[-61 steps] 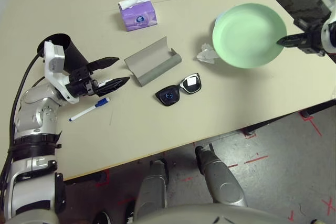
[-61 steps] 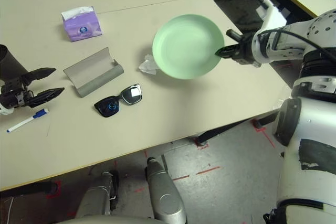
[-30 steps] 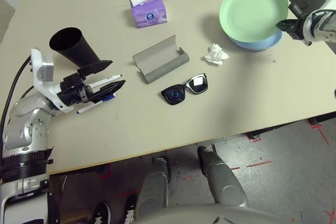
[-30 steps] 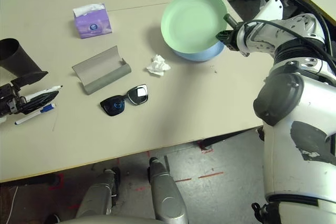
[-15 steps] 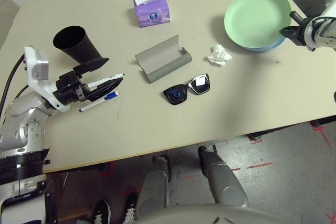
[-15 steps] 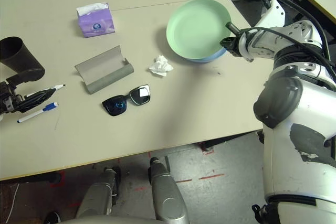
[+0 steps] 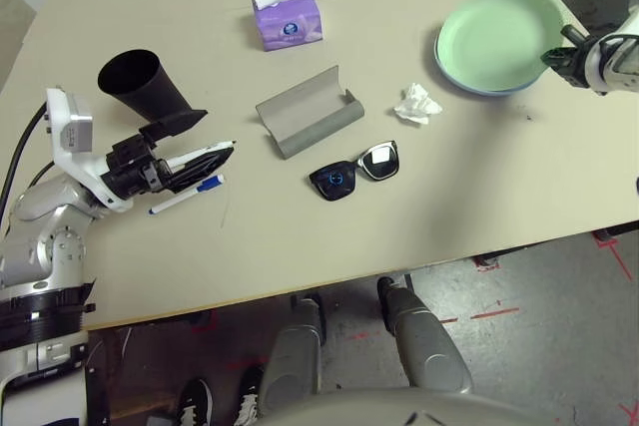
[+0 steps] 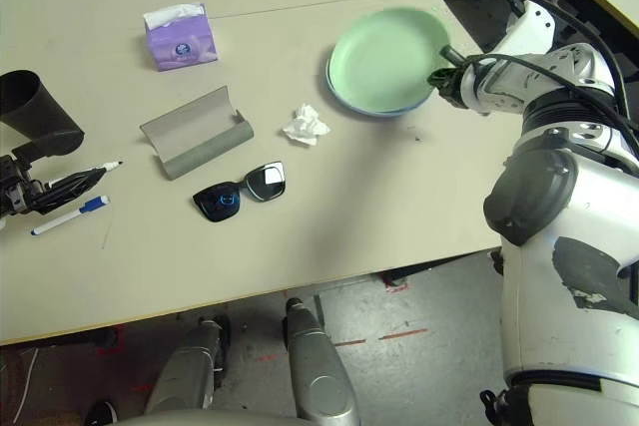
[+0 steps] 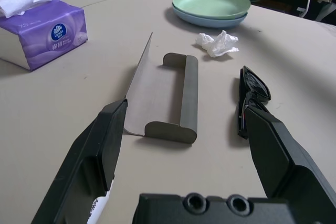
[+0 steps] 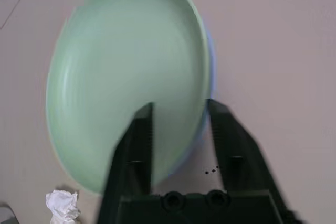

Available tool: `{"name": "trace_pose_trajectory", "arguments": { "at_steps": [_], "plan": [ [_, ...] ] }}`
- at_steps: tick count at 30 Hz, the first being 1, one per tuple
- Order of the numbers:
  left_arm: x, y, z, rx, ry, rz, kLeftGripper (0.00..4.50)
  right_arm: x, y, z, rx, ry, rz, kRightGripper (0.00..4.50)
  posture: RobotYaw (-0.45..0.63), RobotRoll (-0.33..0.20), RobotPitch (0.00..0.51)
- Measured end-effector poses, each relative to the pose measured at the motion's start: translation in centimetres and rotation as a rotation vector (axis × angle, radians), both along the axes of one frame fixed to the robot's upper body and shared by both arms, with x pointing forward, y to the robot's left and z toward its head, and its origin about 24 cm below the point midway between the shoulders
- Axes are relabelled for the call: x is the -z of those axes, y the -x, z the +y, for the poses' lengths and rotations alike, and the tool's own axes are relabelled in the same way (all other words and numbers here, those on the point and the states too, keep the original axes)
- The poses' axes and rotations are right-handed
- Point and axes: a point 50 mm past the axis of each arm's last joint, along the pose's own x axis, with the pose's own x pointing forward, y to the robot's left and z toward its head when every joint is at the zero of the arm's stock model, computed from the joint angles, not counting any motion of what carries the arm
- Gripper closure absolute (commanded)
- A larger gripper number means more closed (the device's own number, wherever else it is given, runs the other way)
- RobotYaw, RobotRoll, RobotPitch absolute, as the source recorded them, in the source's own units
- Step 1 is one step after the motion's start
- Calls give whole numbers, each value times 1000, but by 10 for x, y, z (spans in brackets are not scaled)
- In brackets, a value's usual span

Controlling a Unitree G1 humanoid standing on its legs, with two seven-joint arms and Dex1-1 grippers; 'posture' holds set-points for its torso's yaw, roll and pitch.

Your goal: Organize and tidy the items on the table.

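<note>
The green plate [image 7: 494,37] lies flat on the blue plate [image 7: 451,68] at the table's [image 7: 479,177] far right. My right gripper [image 10: 178,107] is open at their near edge, with the green rim between its spread fingers. On the left, my left gripper [image 7: 218,133] is open just above the table. A white marker with a dark tip [image 7: 215,148] lies along its lower finger, and the blue-capped marker [image 7: 185,194] lies on the table below it. The black cup [image 7: 140,82] stands upright beside that arm. The grey glasses case [image 7: 305,112], black sunglasses [image 7: 354,170] and crumpled tissue [image 7: 416,104] sit mid-table.
A purple tissue box [image 7: 287,15] stands at the back, behind the glasses case. A thin seam crosses the table behind it. The table's right corner and front edge are close to the plates and my right arm.
The green plate has come down from a tilt to lie flat on the blue plate. My right gripper's fingers have spread apart at its rim. The left arm has moved a little.
</note>
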Motion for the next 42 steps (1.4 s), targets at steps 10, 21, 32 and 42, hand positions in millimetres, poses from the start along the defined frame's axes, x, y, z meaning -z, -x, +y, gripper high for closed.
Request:
{"name": "trace_pose_trajectory", "arguments": {
  "at_steps": [10, 21, 32, 42],
  "plan": [
    [7, -8, -1, -5, 20, 9, 0, -62, 13, 7, -128, 73, -70, 10, -200, 0, 282],
    [5, -18, -8, 16, 39, -12, 0, -42, 42, 37, -588, 505, 25, 10, -228, 0, 276],
    [4, -15, -11, 65, 30, 2, 0, -12, 74, 90, -974, 702, -190, 10, -226, 0, 269],
    [7, -13, -12, 85, 24, 15, 0, -6, 52, 120, -1014, 789, -328, 10, -205, 0, 265]
  ]
}}
